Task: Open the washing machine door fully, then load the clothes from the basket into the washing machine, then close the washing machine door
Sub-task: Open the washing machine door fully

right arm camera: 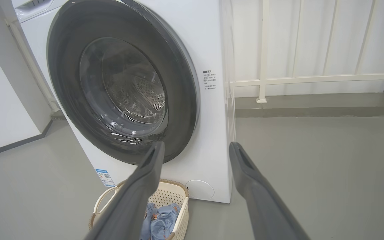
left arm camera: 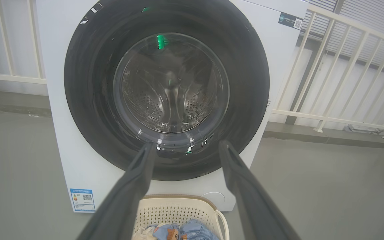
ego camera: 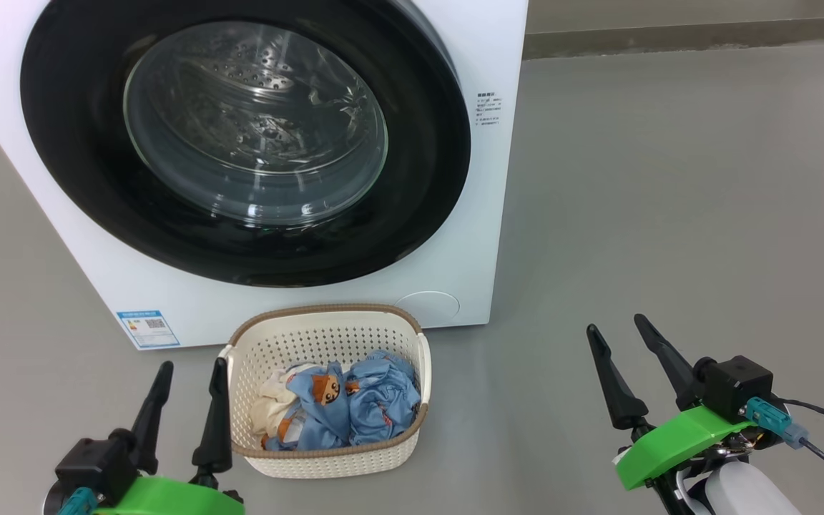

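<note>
The basket (ego camera: 326,340) sat on the grey floor (ego camera: 669,214). Its brown rim was near the foot of the washing machine (ego camera: 190,300), which stood directly behind it. The clothes (ego camera: 355,404) lay in the basket as a crumpled heap of light blue pieces with orange-brown cartoon prints. A cream-white piece was tucked against the basket's left wall. Nothing hung over the rim.

The door (ego camera: 247,136) rose above and behind the basket and lay shut against the machine's front. Its wide black rim was glossy, and the steel drum (ego camera: 254,79) showed through the clear glass. A small blue label (ego camera: 147,329) sat behind the basket to its left, low on the white front. A round white cap (ego camera: 428,304) sat behind the basket's right corner.

The left gripper (ego camera: 194,363) hovered well above and in front of the basket. Its two dark fingers were spread apart with nothing between them, and the inner finger overlapped the basket's left edge only in the head view. That finger did not touch the handle. The right gripper (ego camera: 615,323) hung well off to the basket's right over bare floor, also spread wide and empty.

In the left wrist view a white railing (left arm camera: 338,66) ran beyond the basket, past the machine's right side.
</note>
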